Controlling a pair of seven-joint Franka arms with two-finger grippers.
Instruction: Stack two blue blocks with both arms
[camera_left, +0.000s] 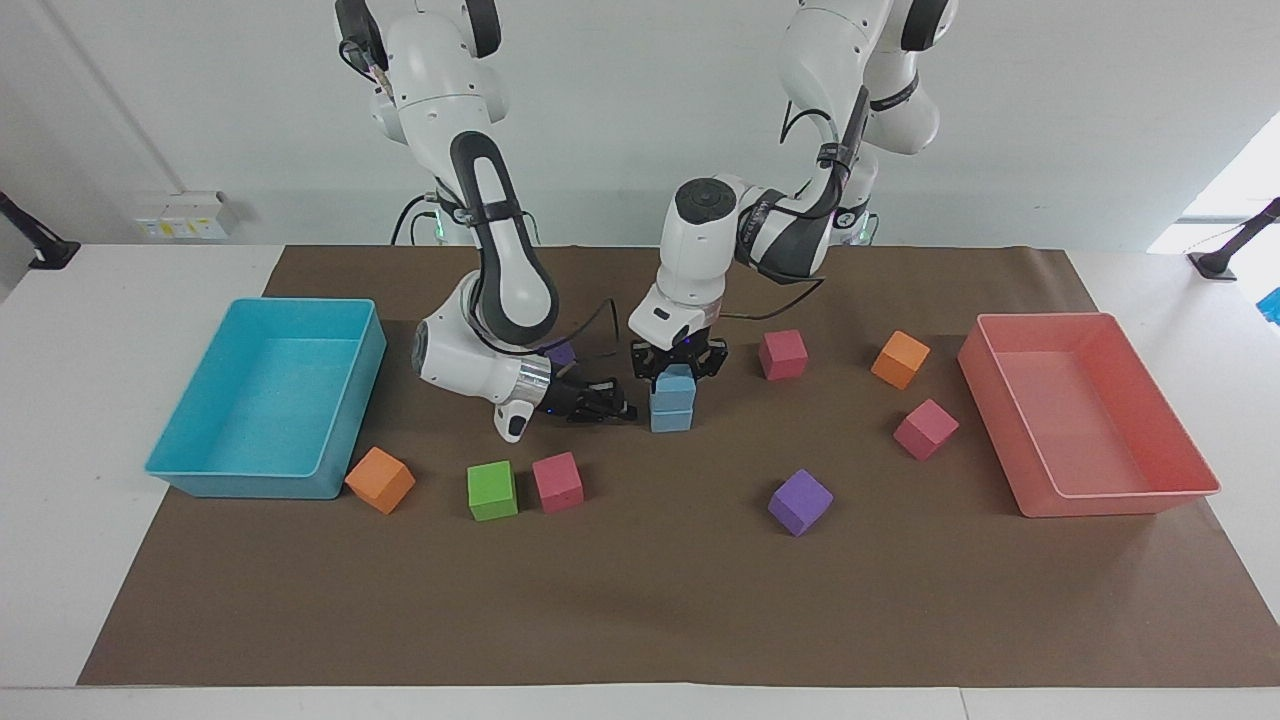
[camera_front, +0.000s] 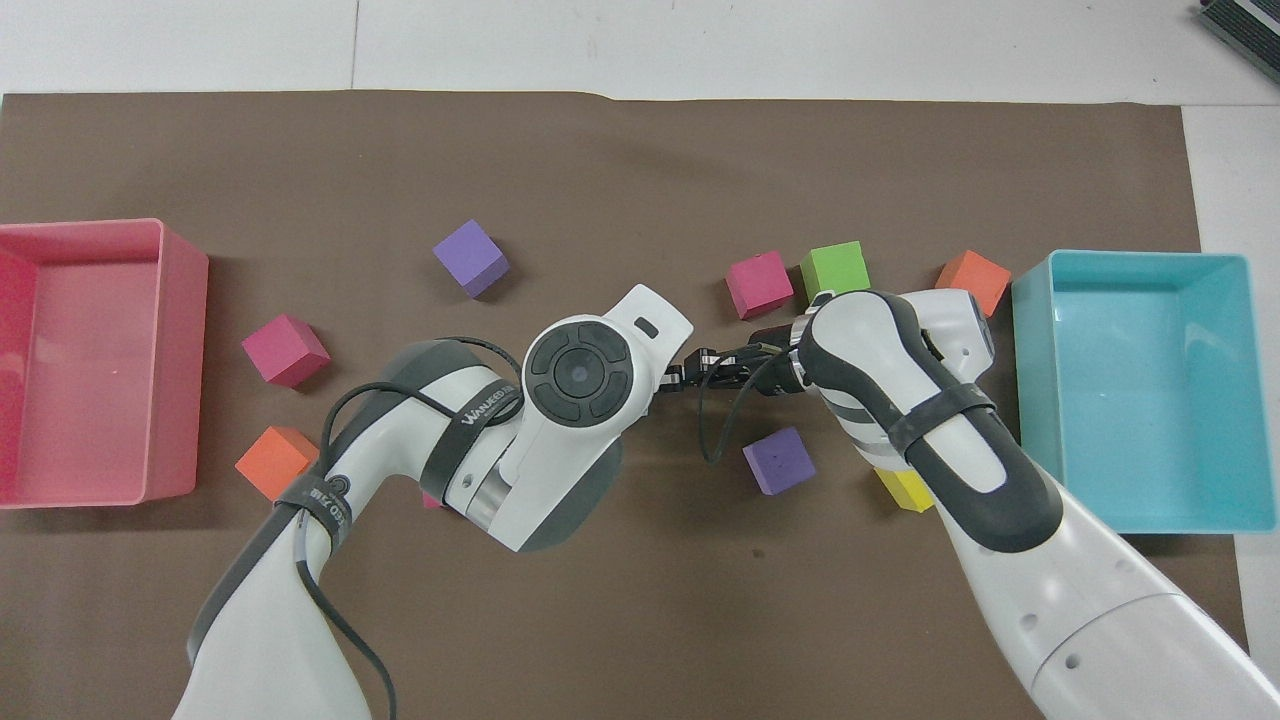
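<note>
Table (camera_left: 640, 600) centre carries the two blue blocks (camera_left: 672, 402), one squarely on the other. The left hand (camera_left: 678, 362) comes down around the upper blue block (camera_left: 678, 384), likely to seat it, though I cannot tell whether it grips. The right hand (camera_left: 612, 408), closed on nothing, lies low just beside the lower blue block (camera_left: 671, 420), toward the right arm's end, seemingly as a brace.

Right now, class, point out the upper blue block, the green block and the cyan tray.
upper blue block (camera_left: 678, 384): facing view, on its front face.
green block (camera_left: 491, 490): facing view, on its front face.
cyan tray (camera_left: 262, 485): facing view, on its outer wall farthest from the robots.
</note>
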